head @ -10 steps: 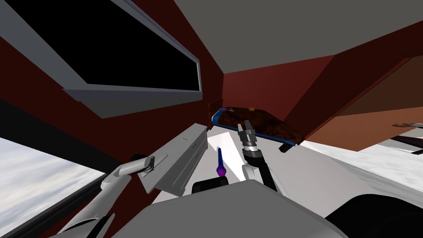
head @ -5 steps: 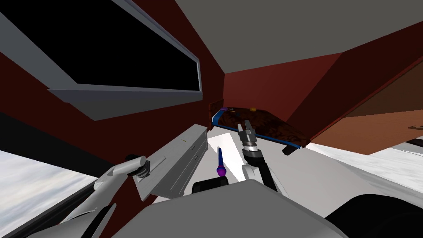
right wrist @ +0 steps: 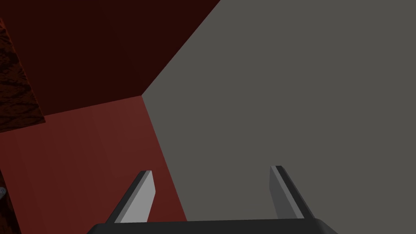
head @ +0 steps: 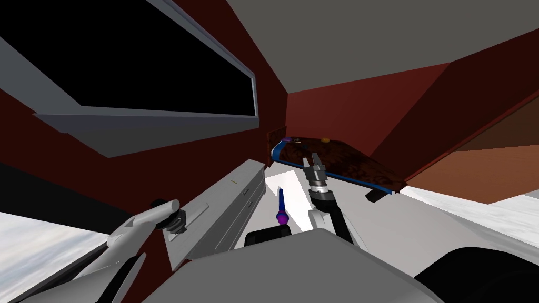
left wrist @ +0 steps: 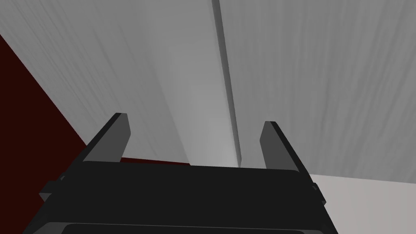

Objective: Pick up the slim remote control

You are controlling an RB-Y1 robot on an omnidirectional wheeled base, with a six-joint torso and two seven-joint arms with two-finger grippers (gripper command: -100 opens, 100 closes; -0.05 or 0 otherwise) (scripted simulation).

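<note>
Right at the centre of the head view lies a long bed (head: 345, 163), its cover a dark, mottled brown edged with a thin blue rim, set against matt dark red walls. At its far end, just above the frame's centre, sit tiny things: a purple blob (head: 286, 139), an orange one (head: 325, 140), and between them a slim dark sliver that I take for the remote control (head: 297, 140), though it is too small to be sure of. Left of centre runs a plain grey cabinet (head: 226, 210), boxy, with flat drawer fronts. A wide black window (head: 131, 63) in a grey frame takes the upper left. The right gripper (head: 312, 159) stands upright before the bed's near edge, well short of the remote control. At lower left the pale left forearm (head: 139, 229) ends at the cabinet's near end.

From the left wrist, the left gripper (left wrist: 195, 120) has its two blade-like fingers (left wrist: 115, 138) wide apart with nothing between them. They face the cabinet's smooth, faintly streaked grey face, cut by one narrow dark groove (left wrist: 227, 89).

From the right wrist, the fingers (right wrist: 142, 199) are likewise spread and hold nothing.
</note>
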